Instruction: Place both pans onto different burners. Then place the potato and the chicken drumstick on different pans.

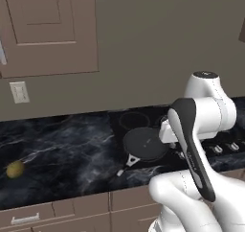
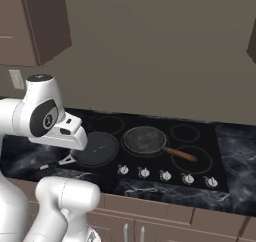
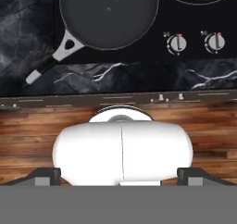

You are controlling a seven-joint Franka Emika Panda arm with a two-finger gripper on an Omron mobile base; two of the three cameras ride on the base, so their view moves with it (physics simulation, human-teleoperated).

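We see 2 pans on the black cooktop (image 2: pixel 200 136). The black pan (image 2: pixel 97 148) with the short handle sits on the front left burner, its handle pointing off the cooktop's left front corner over the dark marble counter (image 1: pixel 62 154). In the hand view the same black pan (image 3: pixel 109 15) lies near the top, with its grey handle running down to the left. The dark grey pan (image 2: pixel 144 139) sits just to the right of the black one, near the cooktop's middle, and its brown wooden handle reaches right toward the front right burner (image 2: pixel 192 158). The 2 pans are close together, and we cannot tell whether their rims touch.

The potato (image 1: pixel 15 169) lies on the counter far to the left of the cooktop, well apart from both pans.

The gripper (image 3: pixel 120 174) hangs above the counter's front edge, looking straight down past the silver knobs (image 3: pixel 177 43) to the wood floor (image 3: pixel 203 126). Its 2 finger tips (image 3: pixel 44 176) stand far apart, spread wide and holding nothing.
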